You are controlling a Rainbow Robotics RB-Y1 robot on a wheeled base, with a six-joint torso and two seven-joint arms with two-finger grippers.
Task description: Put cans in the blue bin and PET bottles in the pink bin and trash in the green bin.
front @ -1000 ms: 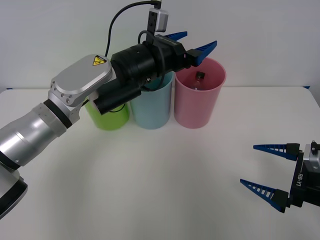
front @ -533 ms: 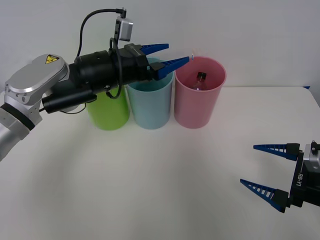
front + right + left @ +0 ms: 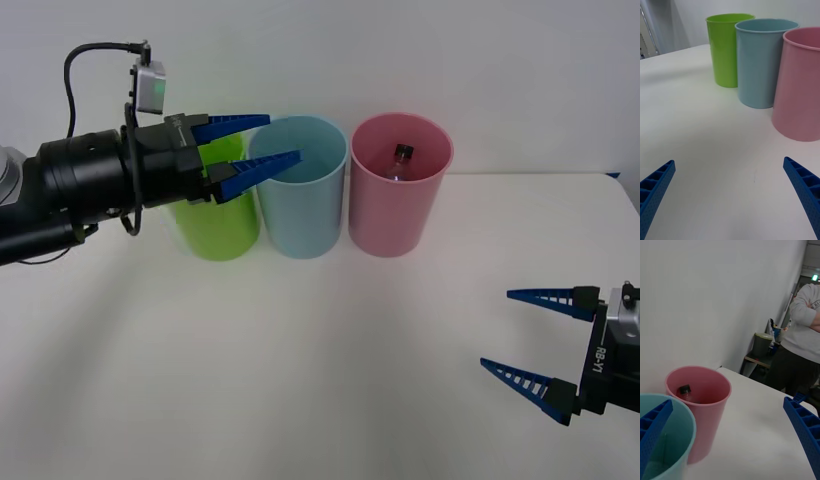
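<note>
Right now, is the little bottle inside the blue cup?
No, the bottle with the black cap sits inside the pink bin, next to the blue bin.

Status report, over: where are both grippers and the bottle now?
Left gripper open, empty, above green bin. Right gripper open, low at near right. PET bottle inside pink bin. Nothing in the way.

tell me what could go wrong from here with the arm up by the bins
1. The left gripper hangs open, above the rims of the green bin and blue bin; a low sideways swing might clip and tip one.
2. The three bins stand close together, so one toppling could knock the pink bin and spill its bottle.
</note>
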